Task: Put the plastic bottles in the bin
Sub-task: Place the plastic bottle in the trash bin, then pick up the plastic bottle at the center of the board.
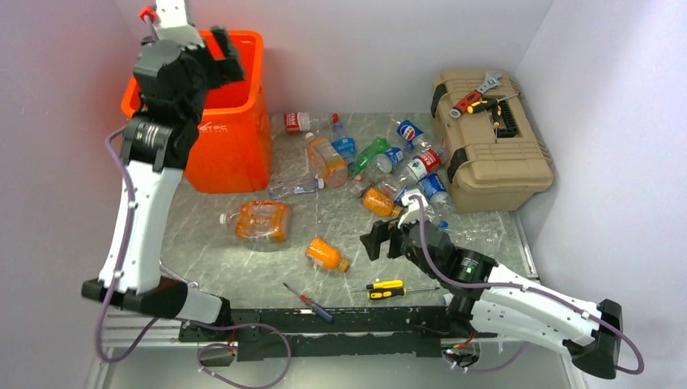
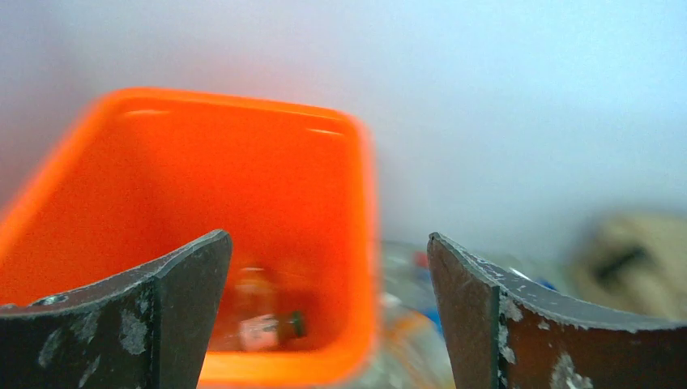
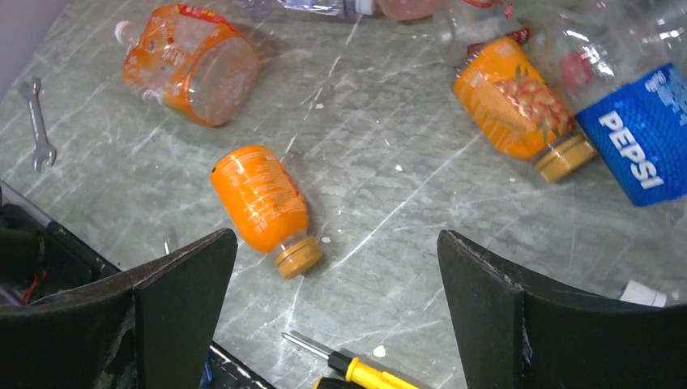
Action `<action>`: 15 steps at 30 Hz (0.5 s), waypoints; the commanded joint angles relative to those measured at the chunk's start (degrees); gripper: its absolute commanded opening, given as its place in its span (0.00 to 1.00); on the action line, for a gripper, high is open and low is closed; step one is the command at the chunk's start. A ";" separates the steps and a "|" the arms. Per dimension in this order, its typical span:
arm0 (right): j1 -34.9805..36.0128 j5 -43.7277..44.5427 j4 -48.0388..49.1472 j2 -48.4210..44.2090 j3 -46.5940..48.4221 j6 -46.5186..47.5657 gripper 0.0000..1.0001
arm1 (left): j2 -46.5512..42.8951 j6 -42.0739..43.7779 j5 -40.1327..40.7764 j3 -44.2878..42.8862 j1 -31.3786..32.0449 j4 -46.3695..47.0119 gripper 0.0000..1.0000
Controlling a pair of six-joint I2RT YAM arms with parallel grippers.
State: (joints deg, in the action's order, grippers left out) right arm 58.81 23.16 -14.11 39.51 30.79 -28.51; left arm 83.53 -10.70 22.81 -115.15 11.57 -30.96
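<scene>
left gripper (image 2: 328, 239): hanging over the bin (image 1: 236, 150), jaws standing wide, nothing between them
bin contents: one bottle (image 2: 263, 324) is lying on the bin floor, blurred, label unreadable
right gripper (image 3: 336, 235): hovering low over the table (image 3: 389, 203), jaws spread wide, holding nothing
nearest target: small orange bottle (image 3: 261, 203) is lying on its side, apart from the rest, just ahead of the right fingertips and left of their centre line
long axis: running diagonally in the wrist view, cap pointing toward the gripper; partly across the closing line, so a small wrist turn looks needed
nearer arm: right, by far; the left is sitting well apart at the bin
remaining: big orange bottle (image 1: 261, 220) and the bottle pile (image 1: 381, 158) are lying on the table, outside the bin
</scene>
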 commanded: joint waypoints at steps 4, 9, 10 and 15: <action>0.95 -7.23 -3.15 11.16 8.89 7.23 0.97 | -10.94 -2.21 -39.71 12.49 13.44 -5.79 0.94; 5.13 -8.36 1.09 16.67 7.56 7.05 0.94 | -18.31 2.64 -40.05 33.48 17.34 -6.47 0.94; 6.05 -8.48 2.42 17.59 6.80 6.80 0.94 | -20.27 2.44 -39.35 37.32 17.42 -5.77 0.94; 9.84 -5.79 7.91 23.07 3.23 3.97 0.92 | -28.65 1.55 -40.45 52.68 17.51 -0.52 0.94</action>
State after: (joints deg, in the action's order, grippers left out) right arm 66.59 16.21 -12.58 59.51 36.07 -23.05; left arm 61.36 -9.67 -14.09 -68.34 28.86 -34.94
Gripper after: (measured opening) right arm 0.923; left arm 0.943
